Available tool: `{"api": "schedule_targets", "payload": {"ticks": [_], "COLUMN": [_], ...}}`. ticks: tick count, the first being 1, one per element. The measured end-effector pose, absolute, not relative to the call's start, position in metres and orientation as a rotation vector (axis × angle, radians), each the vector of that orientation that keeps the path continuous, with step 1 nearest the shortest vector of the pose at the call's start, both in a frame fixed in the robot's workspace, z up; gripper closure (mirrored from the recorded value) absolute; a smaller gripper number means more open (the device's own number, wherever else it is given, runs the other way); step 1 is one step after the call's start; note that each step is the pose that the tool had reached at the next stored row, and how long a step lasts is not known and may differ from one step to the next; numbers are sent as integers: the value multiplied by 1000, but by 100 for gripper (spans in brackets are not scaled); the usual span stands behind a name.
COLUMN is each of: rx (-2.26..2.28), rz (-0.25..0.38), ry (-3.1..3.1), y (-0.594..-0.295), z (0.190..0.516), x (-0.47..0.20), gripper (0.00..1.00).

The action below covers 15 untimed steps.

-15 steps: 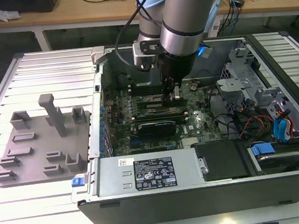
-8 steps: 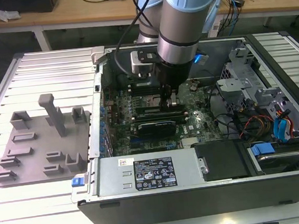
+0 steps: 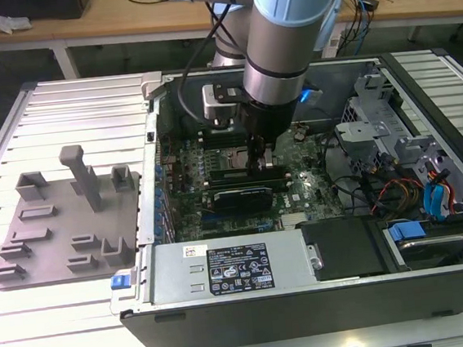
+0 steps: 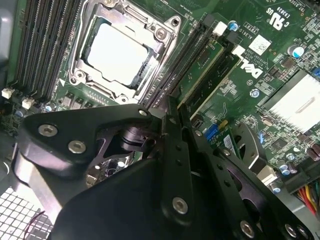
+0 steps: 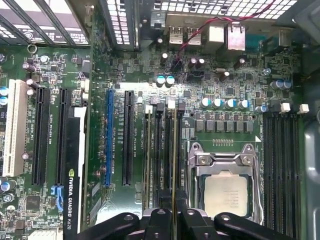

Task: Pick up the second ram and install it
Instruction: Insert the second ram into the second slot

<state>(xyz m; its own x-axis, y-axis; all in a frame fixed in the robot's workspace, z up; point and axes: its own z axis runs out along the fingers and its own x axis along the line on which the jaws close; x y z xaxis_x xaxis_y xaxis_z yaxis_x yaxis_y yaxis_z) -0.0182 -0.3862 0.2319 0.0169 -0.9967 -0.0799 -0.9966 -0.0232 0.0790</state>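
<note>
My gripper (image 3: 256, 158) reaches down into the open computer case, over the memory slots beside the silver processor (image 5: 227, 194). In the first wrist view the second ram (image 5: 173, 160) stands on edge in a slot as a thin green line running out from between the fingertips of the gripper (image 5: 175, 218). The fingers are shut on it. The second wrist view has the gripper (image 4: 174, 117) pinched at one end of that green board (image 4: 202, 67), which lies along its slot on the motherboard. Another green memory board (image 5: 148, 160) stands in a parallel slot farther from the processor.
The wide black-topped card (image 3: 238, 197) sits in the case just beside the slots. A grey tray (image 3: 63, 214) with empty holders lies at the exterior view's left. The power supply (image 3: 232, 268), drive bays and cables (image 3: 406, 194) crowd the case's other sides.
</note>
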Motion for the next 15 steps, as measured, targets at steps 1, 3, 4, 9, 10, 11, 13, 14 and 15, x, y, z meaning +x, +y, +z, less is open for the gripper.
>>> {"api": "schedule_targets", "payload": {"ticks": [1, 3, 4, 9, 10, 11, 13, 14, 15], "rx": [2240, 2240, 2240, 2240, 2239, 2239, 2240, 2240, 2240], "rz": [-176, -177, -177, -177, -177, -176, -176, -176, -176], "ry": [-2195, -2195, -2195, -2195, -2195, -2195, -2195, -2195, -2195], "y": [-386, -386, -386, -386, -387, -387, -386, -386, -386], "z": [231, 230, 229, 227, 227, 227, 226, 226, 226], "x": [-18, -18, -18, -17, -17, -17, -16, -16, -16], "gripper": [89, 89, 89, 89, 89, 89, 89, 89, 89]}}
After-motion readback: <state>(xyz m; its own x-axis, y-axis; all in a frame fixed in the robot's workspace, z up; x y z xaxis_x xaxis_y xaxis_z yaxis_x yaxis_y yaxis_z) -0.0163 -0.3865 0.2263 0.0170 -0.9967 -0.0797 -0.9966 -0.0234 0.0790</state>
